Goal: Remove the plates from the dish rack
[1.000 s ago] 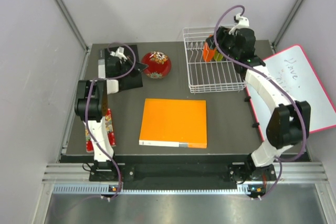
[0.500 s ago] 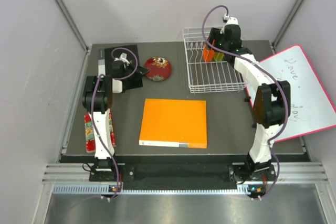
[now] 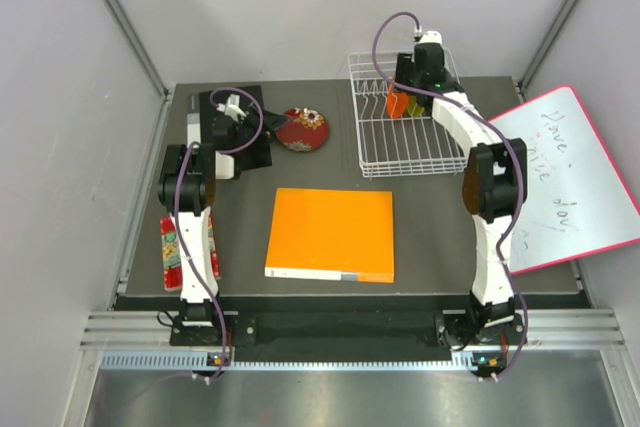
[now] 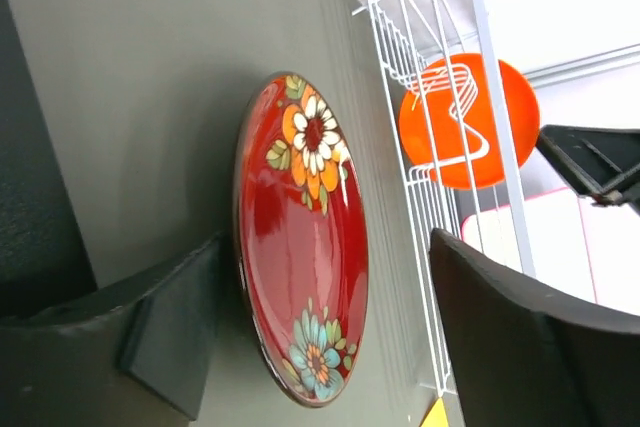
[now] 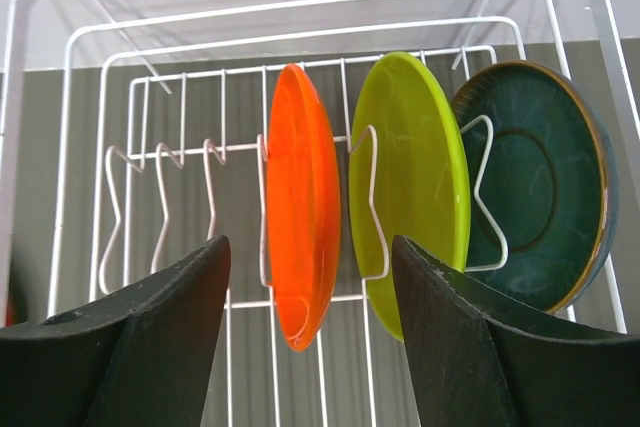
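Observation:
The dark red flowered plate (image 3: 305, 130) (image 4: 305, 237) lies on the table left of the dish rack (image 3: 405, 137). My left gripper (image 3: 262, 133) (image 4: 330, 347) is open; the plate's rim sits between its spread fingers, close to the left one. The orange plate (image 5: 305, 202) (image 3: 397, 103), the lime green plate (image 5: 415, 187) and the dark grey-blue plate (image 5: 540, 197) stand upright in the prongs of the white wire rack (image 5: 160, 197). My right gripper (image 3: 420, 75) (image 5: 310, 347) hangs open over the rack, its fingers either side of the orange plate's line, holding nothing.
A big flat orange square (image 3: 332, 234) lies mid-table. A pink-edged whiteboard (image 3: 570, 177) leans at the right. A black mat (image 3: 232, 107) lies under my left wrist at the back left. A red patterned packet (image 3: 170, 252) lies by the left arm.
My left gripper came down a little by the red plate and opened. My right arm swung left and back over the rack, above the orange plate.

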Robot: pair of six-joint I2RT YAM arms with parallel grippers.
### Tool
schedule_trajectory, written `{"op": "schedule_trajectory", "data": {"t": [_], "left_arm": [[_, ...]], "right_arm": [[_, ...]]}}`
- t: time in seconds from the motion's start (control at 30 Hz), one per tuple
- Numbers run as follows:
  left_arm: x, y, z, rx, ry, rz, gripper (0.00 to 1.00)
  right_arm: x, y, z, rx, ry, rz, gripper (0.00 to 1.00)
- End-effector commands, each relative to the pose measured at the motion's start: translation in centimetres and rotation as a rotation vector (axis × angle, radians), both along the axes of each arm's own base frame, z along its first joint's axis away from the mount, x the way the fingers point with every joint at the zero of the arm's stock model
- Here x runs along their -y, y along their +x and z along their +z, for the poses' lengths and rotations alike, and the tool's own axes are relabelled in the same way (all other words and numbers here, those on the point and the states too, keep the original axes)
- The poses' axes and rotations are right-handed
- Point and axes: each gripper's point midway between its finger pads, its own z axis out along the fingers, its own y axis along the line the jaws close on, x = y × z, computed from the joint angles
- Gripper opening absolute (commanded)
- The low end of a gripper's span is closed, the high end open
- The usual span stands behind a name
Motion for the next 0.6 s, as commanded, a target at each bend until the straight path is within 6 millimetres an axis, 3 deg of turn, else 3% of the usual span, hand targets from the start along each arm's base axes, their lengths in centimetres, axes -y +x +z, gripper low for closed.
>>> {"op": "schedule_trajectory", "data": {"t": [0.0,0.03,0.33,0.57], "left_arm": [[-0.2,-1.2,-1.8,-0.044,0.036,-0.008,0.94],[-0.3,-1.4,-2.1,-0.046,0.047,-0.005,0.99],[-0.8,-1.8,-2.6,-0.088,0.123,0.004,0.99],[-1.3,-1.7,-1.7,-0.092,0.239,0.018,0.99]], "right_arm": [[-0.3,1.0,2.3,0.051,-0.044,-0.006,0.65],[-0.5,1.3,2.0,0.05,-0.045,-0.004,0.65],[-0.7,1.8,0.4,0.024,-0.109,-0.017,0.57],[-0.5,1.7,-0.5,0.009,-0.159,-0.038,0.52]]}}
